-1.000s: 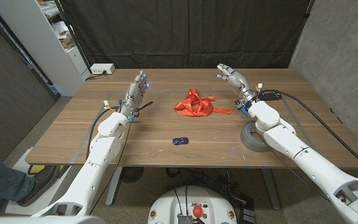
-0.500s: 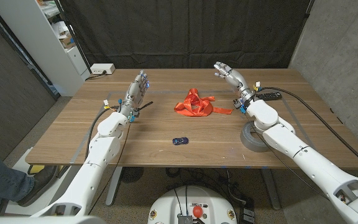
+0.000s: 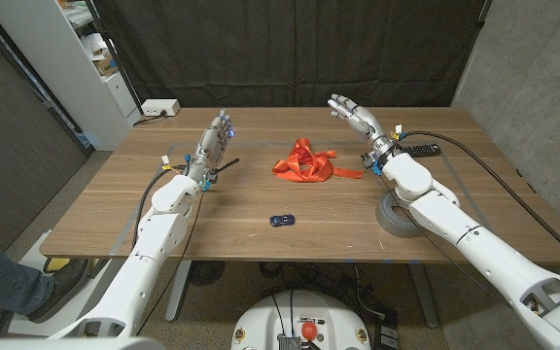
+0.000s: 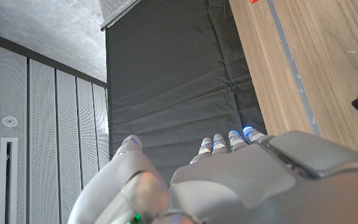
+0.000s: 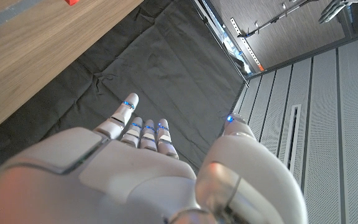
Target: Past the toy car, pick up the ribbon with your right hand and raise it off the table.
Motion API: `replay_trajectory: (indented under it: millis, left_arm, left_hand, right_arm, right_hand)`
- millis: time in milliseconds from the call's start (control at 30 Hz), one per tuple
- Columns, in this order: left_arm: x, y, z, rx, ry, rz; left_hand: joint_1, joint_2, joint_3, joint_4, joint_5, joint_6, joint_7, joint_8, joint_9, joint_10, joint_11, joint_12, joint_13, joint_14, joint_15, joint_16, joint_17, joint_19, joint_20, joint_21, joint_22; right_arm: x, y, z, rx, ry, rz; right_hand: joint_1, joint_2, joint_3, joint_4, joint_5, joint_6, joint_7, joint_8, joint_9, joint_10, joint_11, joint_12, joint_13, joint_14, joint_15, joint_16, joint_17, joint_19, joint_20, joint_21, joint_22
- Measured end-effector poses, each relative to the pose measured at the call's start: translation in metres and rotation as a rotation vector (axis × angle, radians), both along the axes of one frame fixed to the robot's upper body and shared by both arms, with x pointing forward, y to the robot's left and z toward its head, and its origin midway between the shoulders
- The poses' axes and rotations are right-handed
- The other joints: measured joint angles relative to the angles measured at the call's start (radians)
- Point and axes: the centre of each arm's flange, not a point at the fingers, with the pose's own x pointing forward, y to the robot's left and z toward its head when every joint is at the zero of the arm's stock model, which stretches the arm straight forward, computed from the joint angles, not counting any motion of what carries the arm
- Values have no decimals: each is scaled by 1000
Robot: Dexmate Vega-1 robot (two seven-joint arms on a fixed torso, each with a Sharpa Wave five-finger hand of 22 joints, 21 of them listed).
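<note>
Beyond the toy car [image 3: 281, 220], toward the far edge of the surface [image 3: 115, 209], the ribbon [image 3: 305, 163] lies in a loose, crumpled orange heap. It looks light, soft and limp, likely to sag and trail a strand when lifted, so a pinch into the bunched middle seems safer than taking a loose end. Right of the ribbon, the right hand [image 3: 357, 119] hovers with fingers spread, holding nothing; the left hand [image 3: 214, 142] stands open well to its left.
</note>
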Motion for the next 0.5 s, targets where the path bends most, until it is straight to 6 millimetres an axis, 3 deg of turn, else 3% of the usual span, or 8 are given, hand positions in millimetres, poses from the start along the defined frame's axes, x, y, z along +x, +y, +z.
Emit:
replay_trajectory:
  millis: [500]
  left_arm:
    - [2,-2,1,5,3,-12]
  left_hand:
    - [0,0,0,0,0,0,0,0,0,0,0,0,0,0,0,0,0,0,0,0,0]
  right_arm:
    - [-4,8,4,-58,-47,-46]
  right_hand:
    - [6,-6,3,-3,0,5,-6,0,0,0,0,-2,0,0,0,0,-5,0,0,-8,0]
